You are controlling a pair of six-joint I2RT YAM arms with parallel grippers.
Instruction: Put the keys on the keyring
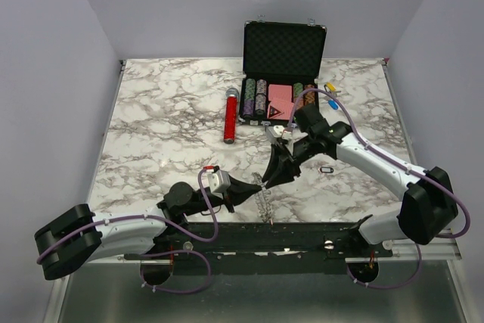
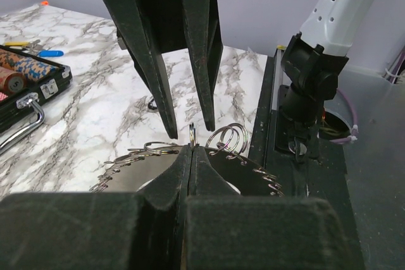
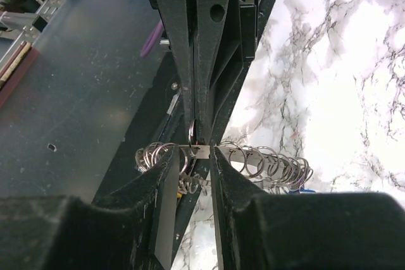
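**Left gripper**: jaws fully closed, tips pinching a thin wire loop at the top of the keyring. It sits near the table's near edge, about the middle.

**Right gripper**: jaws narrow, pointing nearly sideways, tip to tip with the left gripper. Only the thin wire loop stands in the gap between its tips. The loop is just beside the keyring's row of small wire loops.

**Keyring**: below both grippers' tips at the near middle of the table, with small silver wire loops around it. It hangs above the surface.

**Tagged key**: dark oblong tag, lying alone on the table to the right of the grippers, under the right arm.

**Marble table**: white with grey veins.

**Red cylinder**: lying far of the grippers, just left of the case.

**Black case of poker chips**: lid upright, at the far edge.

**Blue and yellow tags**: right of the case.
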